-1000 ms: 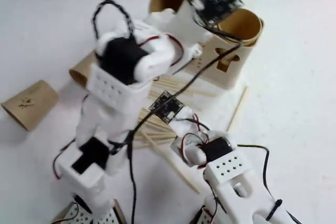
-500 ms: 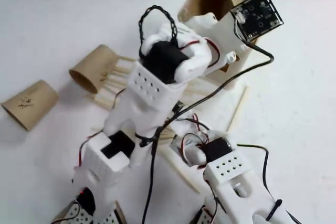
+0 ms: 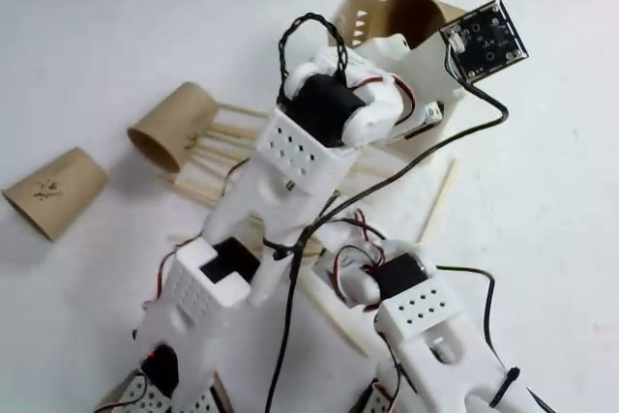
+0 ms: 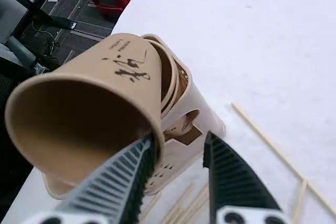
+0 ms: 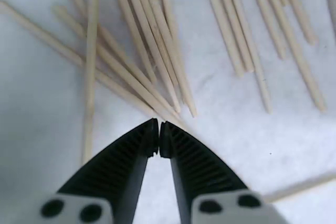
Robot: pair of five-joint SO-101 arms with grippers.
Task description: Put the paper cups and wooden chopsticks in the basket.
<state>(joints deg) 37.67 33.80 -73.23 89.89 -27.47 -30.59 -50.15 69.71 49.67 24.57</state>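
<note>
A tan paper cup point(image 4: 105, 93) lies tilted on the beige basket point(image 4: 194, 124), mouth toward the camera. My left gripper point(image 4: 178, 142) is open, and one finger point(image 4: 126, 177) touches the cup's lower rim. Behind this cup, another cup's rim point(image 4: 170, 77) shows inside the basket. From above, the left arm point(image 3: 319, 132) stretches to the basket point(image 3: 356, 21) at the far middle. Two more cups point(image 3: 179, 123) point(image 3: 58, 191) lie on their sides at the left. My right gripper point(image 5: 158, 128) hangs shut and empty just over scattered wooden chopsticks point(image 5: 157, 51).
Chopsticks point(image 3: 218, 147) lie spread between the left cups and the arms, one point(image 3: 440, 195) apart to the basket's right and one point(image 3: 334, 311) near the right arm point(image 3: 411, 302). The white table point(image 3: 542, 191) has free room on the right.
The left arm has swung right and outward, carrying the cup from left of the basket onto it. The right arm has kept still.
</note>
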